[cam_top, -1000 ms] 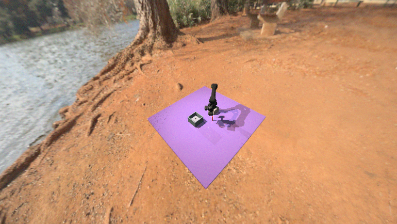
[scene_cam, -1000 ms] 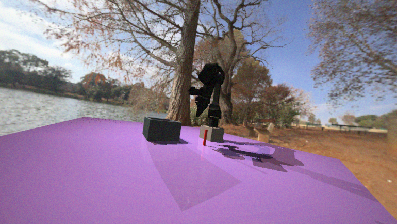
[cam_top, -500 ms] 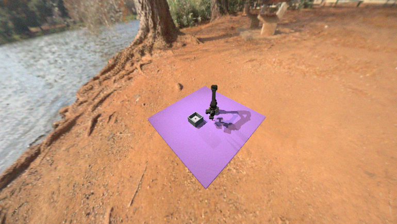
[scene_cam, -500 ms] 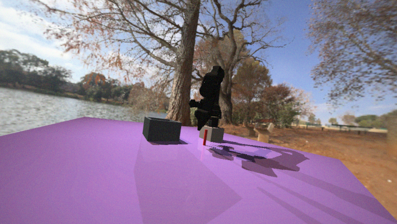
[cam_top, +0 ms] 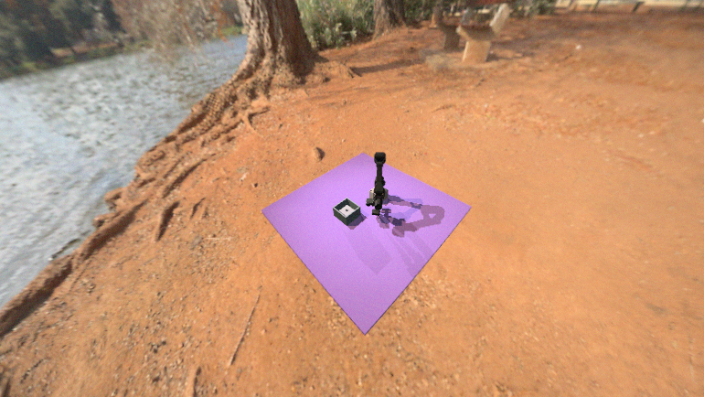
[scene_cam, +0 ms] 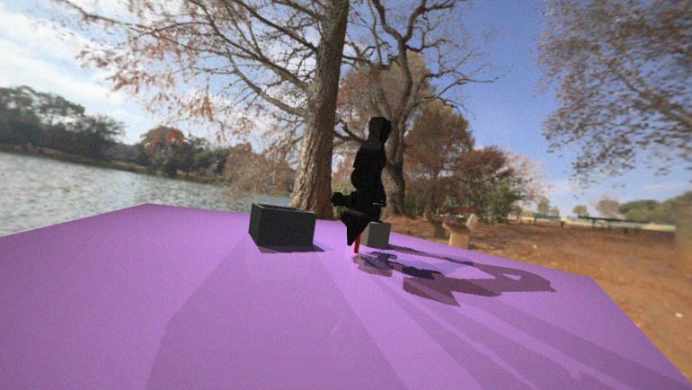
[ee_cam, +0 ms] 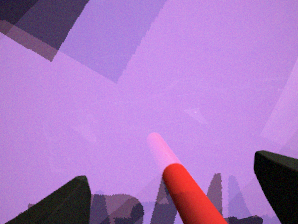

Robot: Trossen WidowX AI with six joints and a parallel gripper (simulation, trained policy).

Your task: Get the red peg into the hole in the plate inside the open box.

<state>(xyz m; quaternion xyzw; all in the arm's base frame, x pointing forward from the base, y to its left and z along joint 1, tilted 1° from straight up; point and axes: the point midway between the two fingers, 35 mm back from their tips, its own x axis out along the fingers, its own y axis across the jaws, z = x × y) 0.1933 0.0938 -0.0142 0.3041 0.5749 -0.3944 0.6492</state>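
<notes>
The jaws (cam_top: pixel 376 209) (scene_cam: pixel 355 238) are spread, one finger on either side of the red peg (scene_cam: pixel 357 243) (ee_cam: pixel 192 194), with a gap between the peg and each fingertip. The peg stands upright on the purple tabletop (cam_top: pixel 345 275) (scene_cam: pixel 217 310) (ee_cam: pixel 125 110), its upper part hidden behind the jaws in the exterior view. Beside the jaws, apart from them, sits the dark open box (cam_top: pixel 347 219) (scene_cam: pixel 283 227), the pale plate (cam_top: pixel 348 207) with its hole at the bottom.

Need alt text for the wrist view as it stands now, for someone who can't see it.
Red peg rising from the lower right between two open black gripper fingers, neither touching it in view. Below is a purple surface with dark shadows at upper left and along the bottom; the box is out of frame.
</notes>
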